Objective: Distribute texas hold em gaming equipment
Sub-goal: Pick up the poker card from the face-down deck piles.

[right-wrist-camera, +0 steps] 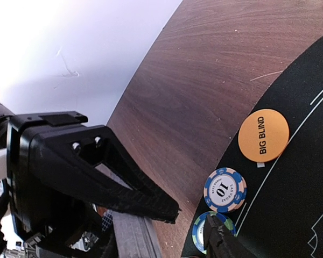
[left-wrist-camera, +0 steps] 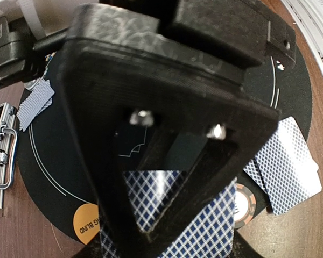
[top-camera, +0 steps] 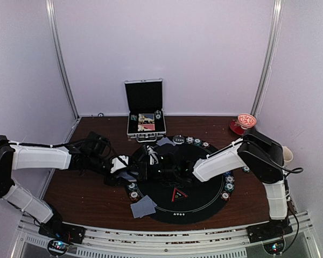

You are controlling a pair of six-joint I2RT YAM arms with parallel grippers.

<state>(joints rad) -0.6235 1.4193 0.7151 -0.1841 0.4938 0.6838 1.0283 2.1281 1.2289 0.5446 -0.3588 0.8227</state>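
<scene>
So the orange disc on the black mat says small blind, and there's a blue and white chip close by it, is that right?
Not quite. The orange disc reads BIG BLIND, not small blind; the right wrist view shows the lettering clearly. The rest holds: it lies on the black mat, and a blue and white chip sits close by it.

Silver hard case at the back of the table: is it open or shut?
Open. The silver hard case has its black-lined lid standing upright, with small items visible in its lower half.
</scene>
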